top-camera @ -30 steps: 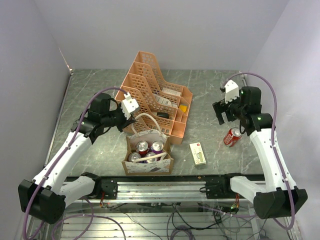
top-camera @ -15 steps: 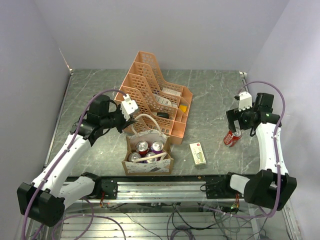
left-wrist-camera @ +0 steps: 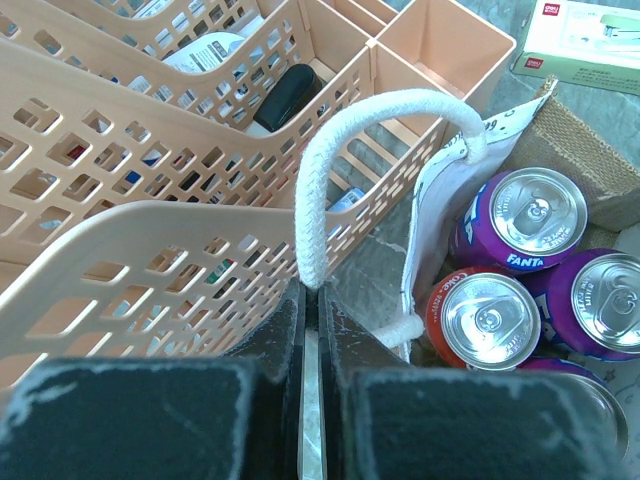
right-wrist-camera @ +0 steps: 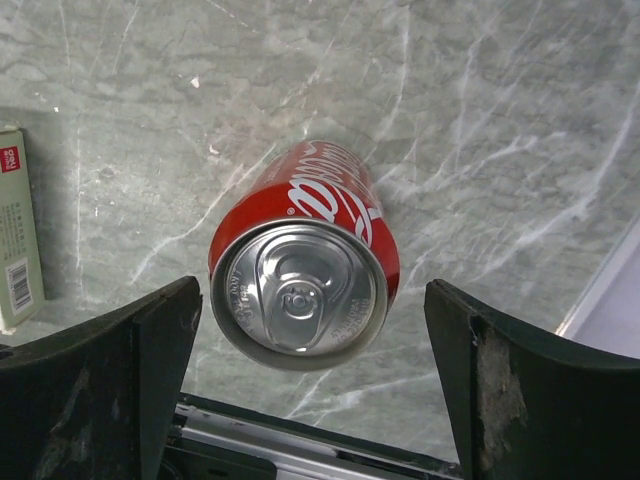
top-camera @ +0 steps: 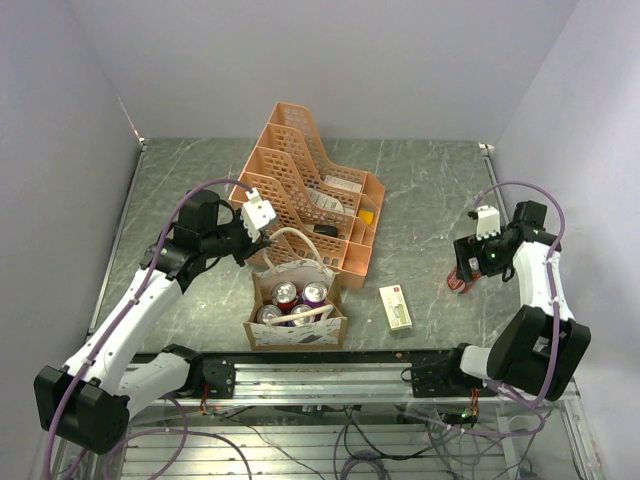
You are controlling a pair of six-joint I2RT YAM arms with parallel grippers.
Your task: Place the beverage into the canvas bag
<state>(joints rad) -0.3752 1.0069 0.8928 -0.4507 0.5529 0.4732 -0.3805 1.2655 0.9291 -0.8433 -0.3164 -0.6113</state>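
The bag [top-camera: 297,334], low centre of the top view, holds purple and red cans [left-wrist-camera: 520,225]; the organizer [top-camera: 300,180] behind it holds small items. At right, the cola can [right-wrist-camera: 305,260] stands on the table [right-wrist-camera: 480,120], between the spread fingers of the lowered right gripper [right-wrist-camera: 310,390], untouched. The left gripper [left-wrist-camera: 311,300] pinches the bag's handle [left-wrist-camera: 325,180].
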